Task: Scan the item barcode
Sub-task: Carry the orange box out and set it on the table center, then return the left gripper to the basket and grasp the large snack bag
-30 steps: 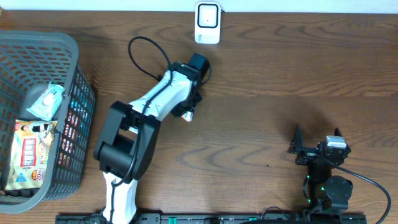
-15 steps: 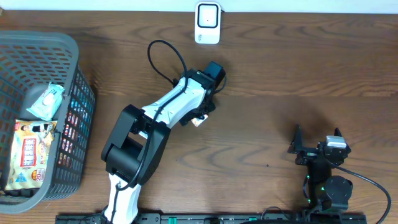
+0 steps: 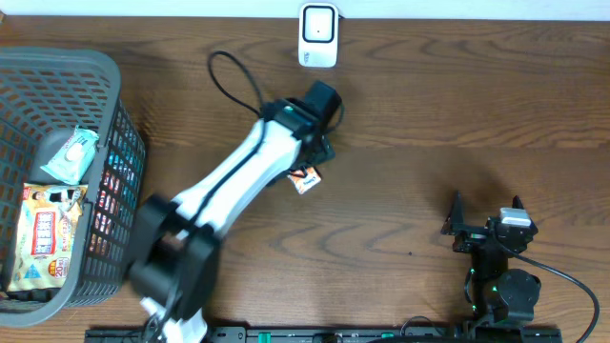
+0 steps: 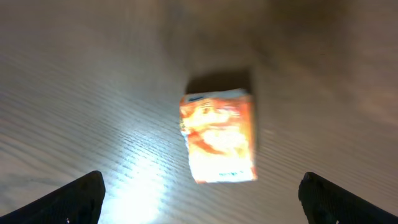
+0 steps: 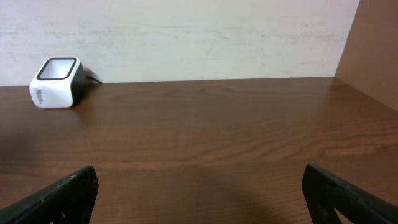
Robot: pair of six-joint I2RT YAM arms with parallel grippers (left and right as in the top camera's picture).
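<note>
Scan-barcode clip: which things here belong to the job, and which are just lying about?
Job: orange packet, scanner, left gripper, open above the packet.
Lying about: basket, snack packs in it, idle right gripper.

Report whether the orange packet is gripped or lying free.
Lying free: the orange packet rests flat on the table, left fingers spread wide, clear of it.

Brown wooden table, pale wall.
</note>
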